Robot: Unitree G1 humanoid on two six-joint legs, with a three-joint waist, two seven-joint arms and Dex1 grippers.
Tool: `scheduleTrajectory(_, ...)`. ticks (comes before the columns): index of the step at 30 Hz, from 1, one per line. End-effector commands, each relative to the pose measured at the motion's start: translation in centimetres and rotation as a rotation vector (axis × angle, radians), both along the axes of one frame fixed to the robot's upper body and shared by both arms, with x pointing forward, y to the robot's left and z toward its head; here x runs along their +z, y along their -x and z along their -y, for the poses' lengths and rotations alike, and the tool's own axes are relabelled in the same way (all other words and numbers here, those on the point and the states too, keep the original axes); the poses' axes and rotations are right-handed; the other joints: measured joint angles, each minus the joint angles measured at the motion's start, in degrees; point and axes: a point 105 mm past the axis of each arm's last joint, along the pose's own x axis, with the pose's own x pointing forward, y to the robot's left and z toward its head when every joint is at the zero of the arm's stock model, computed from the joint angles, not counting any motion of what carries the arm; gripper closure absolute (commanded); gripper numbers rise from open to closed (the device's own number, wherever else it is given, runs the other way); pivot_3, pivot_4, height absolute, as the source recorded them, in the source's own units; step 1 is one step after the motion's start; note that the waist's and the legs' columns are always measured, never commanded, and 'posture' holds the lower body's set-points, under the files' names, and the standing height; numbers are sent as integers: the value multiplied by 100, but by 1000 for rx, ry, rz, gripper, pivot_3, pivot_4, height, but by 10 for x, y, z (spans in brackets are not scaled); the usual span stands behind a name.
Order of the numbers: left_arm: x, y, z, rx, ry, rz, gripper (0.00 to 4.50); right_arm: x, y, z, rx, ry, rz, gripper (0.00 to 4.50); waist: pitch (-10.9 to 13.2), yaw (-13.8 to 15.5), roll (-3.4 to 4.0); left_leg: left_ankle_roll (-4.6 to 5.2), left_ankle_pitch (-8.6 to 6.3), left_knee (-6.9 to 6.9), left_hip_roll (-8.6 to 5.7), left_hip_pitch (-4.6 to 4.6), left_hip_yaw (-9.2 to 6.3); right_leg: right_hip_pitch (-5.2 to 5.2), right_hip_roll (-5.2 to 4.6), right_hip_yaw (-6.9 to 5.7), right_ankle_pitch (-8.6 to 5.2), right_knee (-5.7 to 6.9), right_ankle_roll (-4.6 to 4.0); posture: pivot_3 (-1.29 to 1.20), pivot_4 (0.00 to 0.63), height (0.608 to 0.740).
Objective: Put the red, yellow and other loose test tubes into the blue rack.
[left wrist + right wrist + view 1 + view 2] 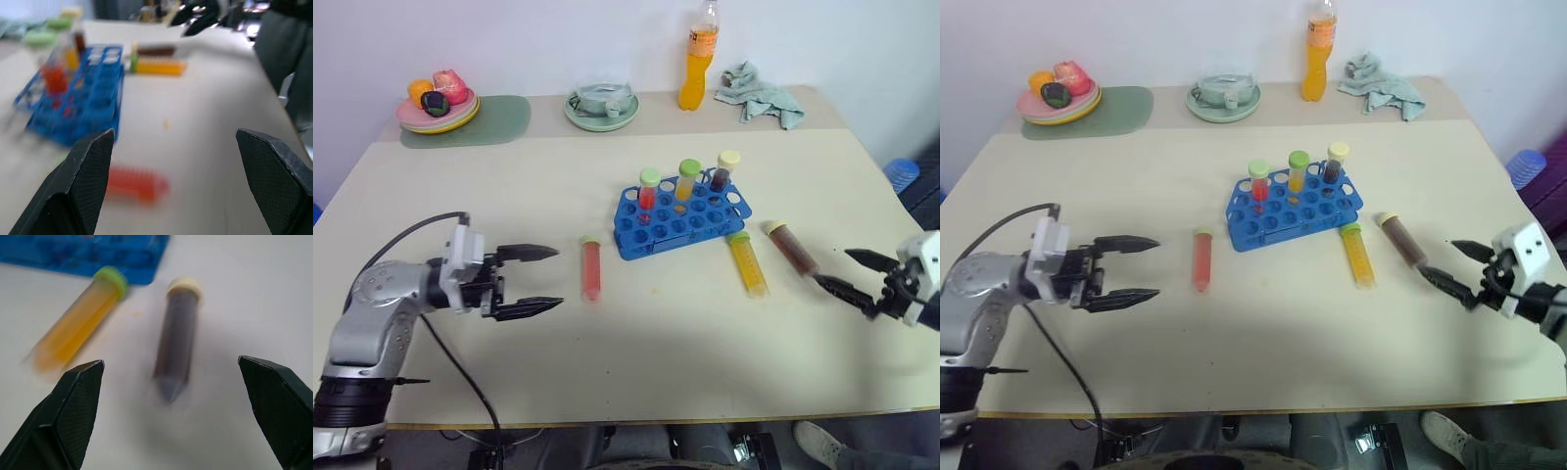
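Tubes: three standing in blue rack (682, 216), three loose beside.

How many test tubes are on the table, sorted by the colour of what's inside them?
Red liquid: 2, a plastic tube lying loose on the table and one standing in the blue plastic rack.
Yellow liquid: 2, one lying, one racked.
Dark brown liquid: 2, one lying, one racked.
Total: 6

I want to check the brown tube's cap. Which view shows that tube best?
The right wrist view: the brown tube lies large between the open fingers, cream cap visible. Both eye views show it small beside the yellow tube; left wrist view, distant.
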Motion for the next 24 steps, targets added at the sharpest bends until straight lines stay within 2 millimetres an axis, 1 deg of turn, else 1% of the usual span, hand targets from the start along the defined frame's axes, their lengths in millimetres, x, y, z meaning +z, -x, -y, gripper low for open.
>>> scheduleTrajectory(1,8,1,8,-28,-10,30,469,13,-17,-4,-96,81,-61,0,0,4,1,0,0,-1,2,0,0,0,2,0,0,0,0,0,150,739)
scheduleTrajectory(4,9,1,11,-34,-18,33,469,25,-29,-19,-98,67,-124,0,4,0,7,1,1,-1,2,-5,0,-5,2,1,0,1,-1,0,150,739)
scheduleTrajectory(7,9,2,11,-32,-16,28,469,33,-34,-29,-82,66,-186,0,6,19,10,2,1,3,2,-10,1,-7,1,0,0,0,-1,0,150,739)
scheduleTrajectory(12,7,4,11,-27,-19,19,469,35,-45,-30,-121,115,-300,0,7,21,10,4,0,5,0,-14,1,-8,-1,-3,1,-3,1,0,150,739)
scheduleTrajectory(17,6,7,10,-20,-20,10,469,30,-44,-31,-101,154,-396,0,7,16,10,4,0,4,0,-15,2,-10,-2,-3,5,-3,9,0,150,739)
scheduleTrajectory(19,5,8,10,-13,-20,9,469,28,-45,-33,-86,167,-420,0,8,12,11,5,0,4,0,-16,3,-12,-1,-3,7,-2,11,0,150,739)
scheduleTrajectory(24,4,10,10,4,-23,15,469,28,-55,-36,-75,184,-436,0,9,-15,14,3,0,5,1,-15,5,-13,0,-2,8,0,11,0,150,739)
